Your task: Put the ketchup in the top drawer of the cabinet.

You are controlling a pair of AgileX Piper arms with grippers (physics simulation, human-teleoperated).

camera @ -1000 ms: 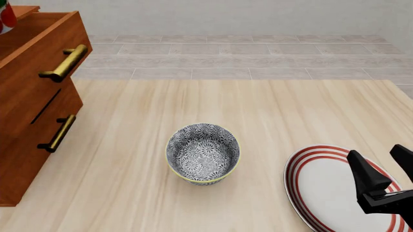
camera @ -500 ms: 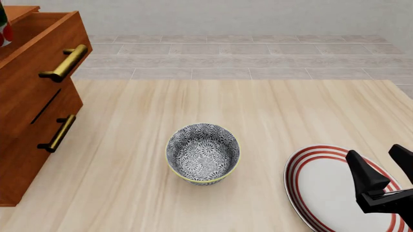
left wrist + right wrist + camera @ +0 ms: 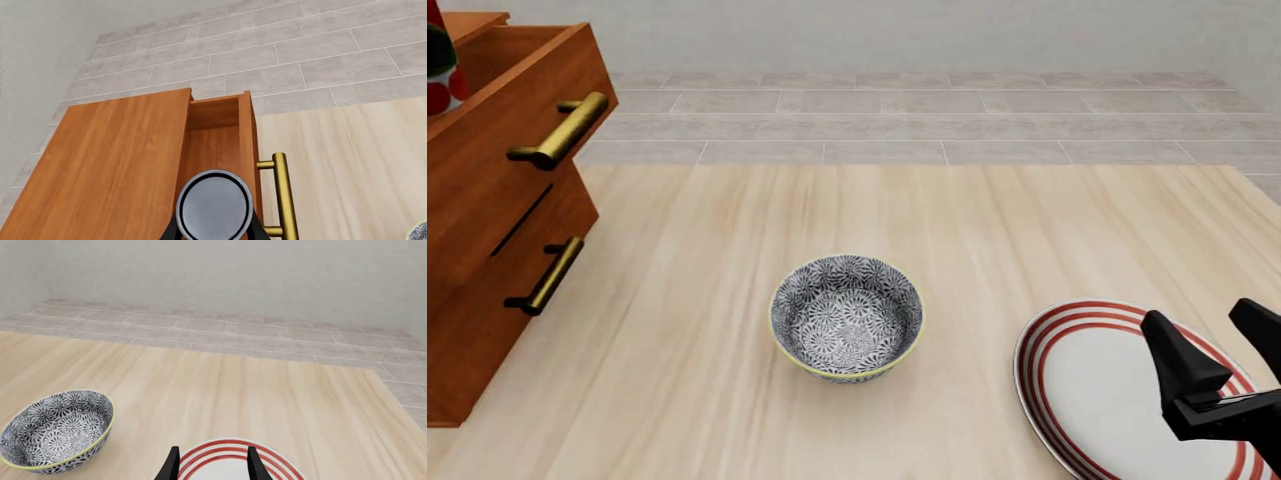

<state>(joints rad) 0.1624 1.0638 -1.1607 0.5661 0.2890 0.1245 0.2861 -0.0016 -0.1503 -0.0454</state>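
Left wrist view: the left gripper (image 3: 213,231) is clamped on the ketchup (image 3: 213,209), one dark finger on each side of its grey round top. The can hangs directly above the open top drawer (image 3: 215,145) of the cabinet (image 3: 113,165); the drawer's bare wooden floor shows beyond it, and the brass bar handle (image 3: 283,195) lies just beside.

Front view: at the upper left edge, only a sliver of the ketchup (image 3: 439,65) shows above the drawer's opening. Over the last second that sliver has shifted — more of the red-and-dark label now appears, and lower against the drawer side. Judged from this, the can is being lowered into the compartment and release is the remaining step. The patterned bowl (image 3: 847,317) and striped plate (image 3: 1108,390) have not moved. The right gripper (image 3: 1214,345) hovers over the plate, fingers spread, holding nothing.

Right wrist view: the parted fingertips frame the plate's (image 3: 233,460) red rings — the bowl (image 3: 55,430) sits well apart.
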